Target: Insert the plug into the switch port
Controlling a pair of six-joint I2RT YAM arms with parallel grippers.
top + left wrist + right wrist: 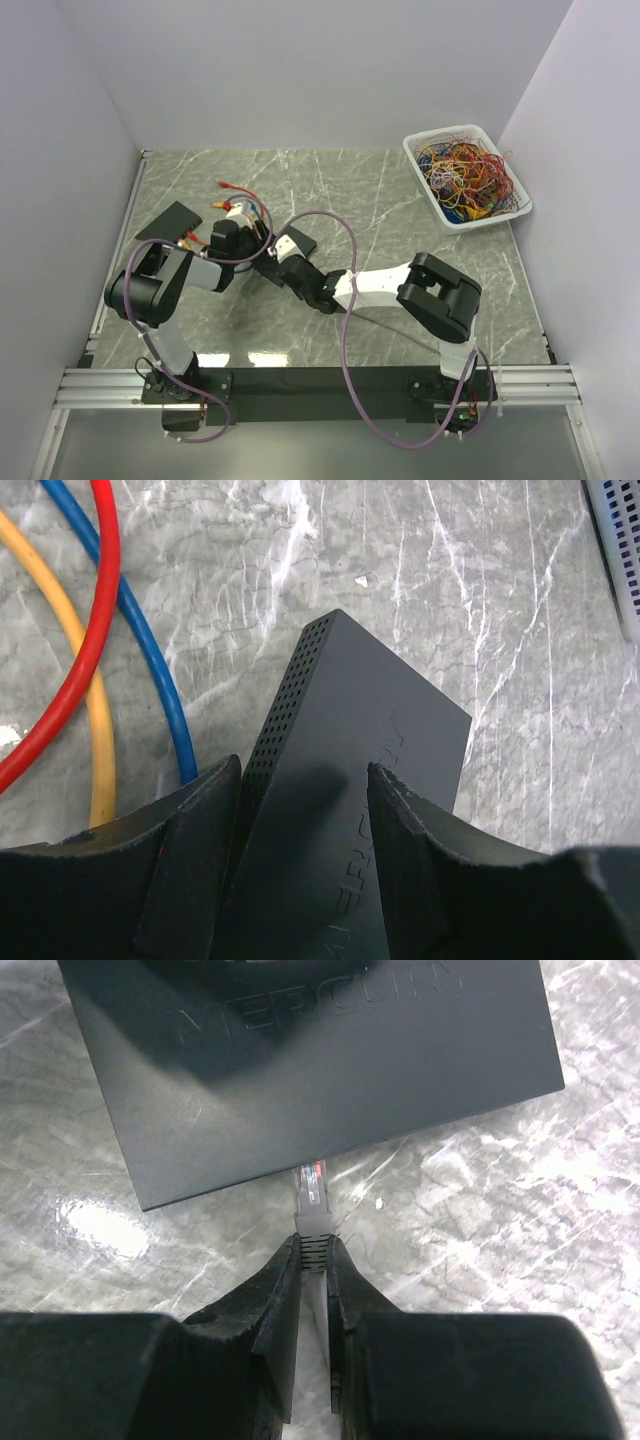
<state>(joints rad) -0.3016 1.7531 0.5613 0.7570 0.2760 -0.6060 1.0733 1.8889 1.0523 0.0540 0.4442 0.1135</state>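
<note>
The switch (350,740) is a flat black box with a vented side. My left gripper (305,770) is part open around it, one finger on the vented side and the other on the lettered top. From above, the switch (292,243) lies between both arms. My right gripper (314,1245) is shut on the plug (313,1195) by its white ribbed boot. The plug's clear tip touches the near edge of the switch (320,1070); the port is hidden, so I cannot tell how far in the tip is. In the top view, the right gripper (302,273) is just in front of the switch.
Red (95,630), blue (150,650) and yellow (70,650) cables lie left of the switch. A white basket (512,190) of tangled wires stands at the back right. A black flat plate (168,222) lies at the far left. A purple cable (345,240) loops over the table.
</note>
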